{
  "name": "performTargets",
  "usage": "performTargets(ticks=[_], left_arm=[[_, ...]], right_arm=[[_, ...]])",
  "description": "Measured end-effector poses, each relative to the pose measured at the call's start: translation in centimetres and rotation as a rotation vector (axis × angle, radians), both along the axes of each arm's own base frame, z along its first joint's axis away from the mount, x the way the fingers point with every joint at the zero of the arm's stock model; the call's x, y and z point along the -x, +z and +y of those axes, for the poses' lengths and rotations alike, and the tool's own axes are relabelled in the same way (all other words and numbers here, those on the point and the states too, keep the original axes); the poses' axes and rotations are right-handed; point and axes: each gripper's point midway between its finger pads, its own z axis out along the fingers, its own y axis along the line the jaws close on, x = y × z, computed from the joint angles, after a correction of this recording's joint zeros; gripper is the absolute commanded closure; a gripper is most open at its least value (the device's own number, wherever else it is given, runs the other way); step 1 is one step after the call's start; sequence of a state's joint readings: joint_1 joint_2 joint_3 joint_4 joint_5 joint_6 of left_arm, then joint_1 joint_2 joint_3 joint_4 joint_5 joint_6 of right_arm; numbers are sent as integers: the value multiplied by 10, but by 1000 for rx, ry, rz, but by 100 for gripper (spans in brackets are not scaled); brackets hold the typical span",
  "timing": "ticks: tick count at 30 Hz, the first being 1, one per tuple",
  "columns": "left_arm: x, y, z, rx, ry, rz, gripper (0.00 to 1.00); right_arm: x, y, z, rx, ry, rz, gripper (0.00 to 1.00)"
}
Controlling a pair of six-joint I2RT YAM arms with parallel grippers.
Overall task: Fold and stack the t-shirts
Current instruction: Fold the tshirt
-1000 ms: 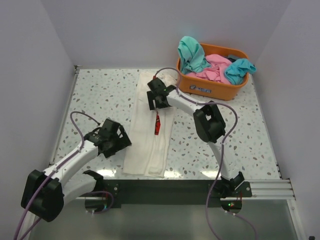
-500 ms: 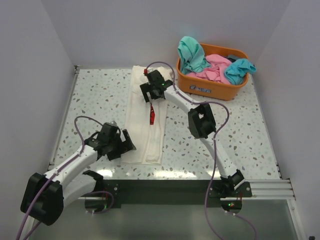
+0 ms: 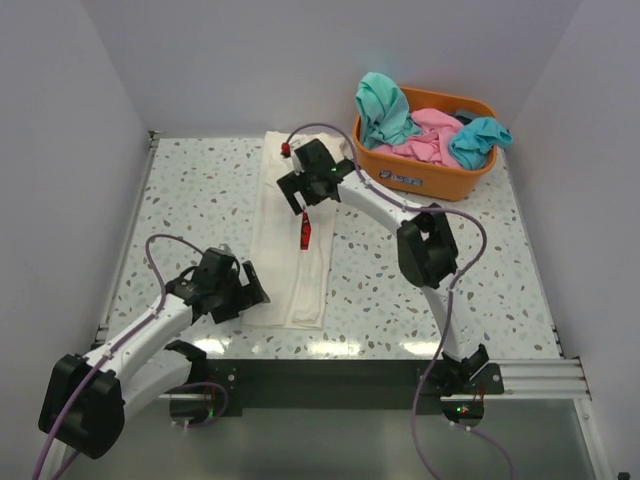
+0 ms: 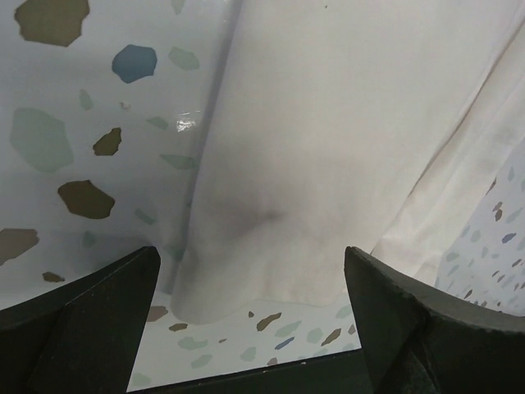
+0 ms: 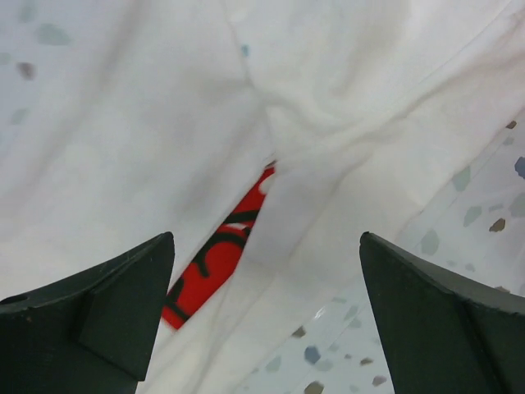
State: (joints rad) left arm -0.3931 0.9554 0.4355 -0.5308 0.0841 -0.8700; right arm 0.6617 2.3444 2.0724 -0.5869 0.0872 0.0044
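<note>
**Cream shirt lies in a long strip, both grippers wide and empty**

Speckled terrazzo table (image 3: 190, 200) fills the top view. Down its centre runs the cream-white t-shirt (image 3: 280, 260), folded lengthwise into a narrow strip from upper middle to lower middle of the frame. At upper right sits the orange basket (image 3: 420, 182), holding the teal t-shirts (image 3: 380, 105) and a pink t-shirt (image 3: 428, 135), heaped and unfolded.

Your right gripper (image 3: 303, 200) hangs over the far half of the strip, jaws spread full and gripping nothing. Its wrist view shows cloth between the fingers, with the red print (image 5: 215, 256) peeking from a fold. Your left gripper (image 3: 250, 290) hovers at the strip's near left corner, lower left of centre, jaws likewise wide apart and holding nothing. Its wrist view looks down on the near hem. Whether either fingertip touches the cloth cannot be told.

The side folds look done, so the step in hand appears to be the crosswise fold. You will likely need to lower each gripper onto the strip, pinch through every layer, and carry one end over the other without letting the side folds spring open. The basket shirts wait their turn.
</note>
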Motion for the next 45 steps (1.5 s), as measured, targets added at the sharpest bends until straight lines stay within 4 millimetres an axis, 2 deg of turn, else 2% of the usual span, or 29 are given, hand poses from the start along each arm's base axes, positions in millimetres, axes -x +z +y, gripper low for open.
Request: performTargets(ticks=[6,8,9,10,12,14,15,18,19,20,23,25,29,32,34,39,40,42,43,44,45], left_arm=[[0,10,14,-68,36,-10,0],[-1,8,16,-81,42,-6,0],[0,5,17,-90,43,8,0],[2,1,18,-99,42,29,0],[6,-7,19,-112,40,66,4],[5,-7,16,-97,37,57,10],[5,-7,16,-90,36,54,14],[8,-7,13,-63,35,39,31],[9,-8,13,-56,34,35,35],[11,-9,13,-52,33,31,45],[13,-15,12,-36,36,32,62],[13,-17,8,-19,37,38,68],[13,-19,3,7,27,36,78],[14,-18,3,13,26,30,80],[14,-18,4,16,27,25,82],[16,-18,4,22,27,16,83],[16,-18,4,22,27,15,83],[17,-19,4,20,24,20,89],[17,-20,4,21,22,23,97],[18,-20,3,22,18,26,100],[18,-20,2,26,14,27,100]], right_arm=[[64,109,20,-213,48,-86,1],[90,125,14,-274,27,-83,1],[107,126,5,-295,3,-62,1],[126,122,-2,-309,-18,-36,1],[162,101,-15,-322,-68,24,4],[211,61,-26,-283,-102,126,6],[229,45,-29,-259,-107,167,8],[290,-8,-38,-173,-117,301,26],[306,-20,-42,-148,-124,335,35],[318,-32,-50,-131,-152,367,39],[329,-42,-55,-134,-191,396,43],[334,-44,-55,-153,-215,408,47],[337,-41,-42,-216,-234,415,50],[337,-38,-32,-259,-239,416,52],[336,-39,-28,-275,-249,418,57],[337,-53,-28,-266,-280,437,64],[339,-58,-31,-260,-285,442,67],[339,-59,-29,-283,-291,445,76],[339,-59,-27,-297,-293,448,88],[339,-60,-26,-308,-291,447,100],[340,-62,-26,-318,-295,451,100]])
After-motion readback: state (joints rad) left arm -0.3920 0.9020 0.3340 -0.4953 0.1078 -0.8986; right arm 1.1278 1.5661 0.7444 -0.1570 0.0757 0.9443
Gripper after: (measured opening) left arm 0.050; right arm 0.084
